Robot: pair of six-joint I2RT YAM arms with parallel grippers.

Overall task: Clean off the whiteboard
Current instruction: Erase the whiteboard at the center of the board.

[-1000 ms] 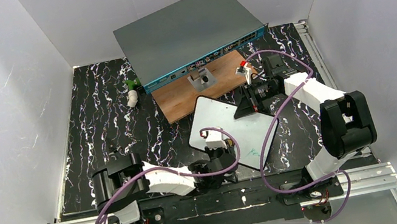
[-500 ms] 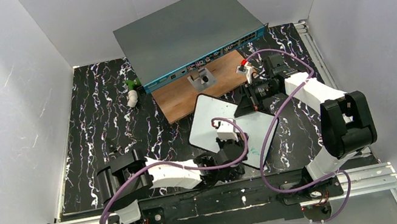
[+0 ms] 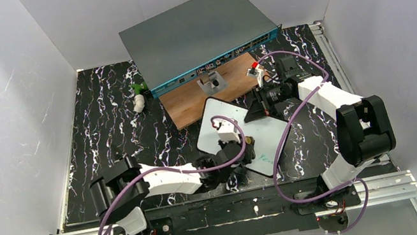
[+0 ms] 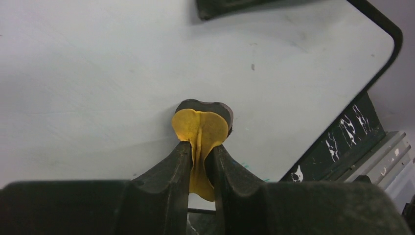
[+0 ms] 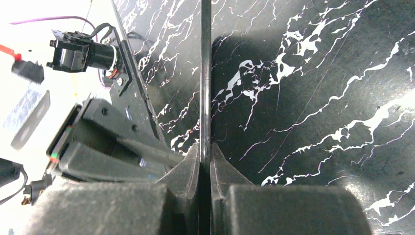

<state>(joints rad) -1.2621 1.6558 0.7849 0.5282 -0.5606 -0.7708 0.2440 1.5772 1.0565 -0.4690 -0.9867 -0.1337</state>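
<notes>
Pinching a yellow cloth (image 4: pixel 200 129) in the left gripper (image 4: pixel 199 147), jaws nearly closed on it, pressed onto the whiteboard (image 3: pixel 267 136) on the marbled table (image 3: pixel 111 128). Farther back, clamping the whiteboard's far edge between the right gripper's (image 5: pixel 205 152) shut jaws, near the wooden board (image 3: pixel 187 105).

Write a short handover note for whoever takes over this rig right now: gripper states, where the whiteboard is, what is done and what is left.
Left gripper: shut on a yellow cloth, which is pressed against the whiteboard.
Right gripper: shut on the whiteboard's far edge, apparently steadying it.
Whiteboard: on the black marbled table, just in front of the wooden board.
Done: most of the surface looks clean.
Left: faint green marks near the near edge. Wipe those next, then probably let go.
</notes>
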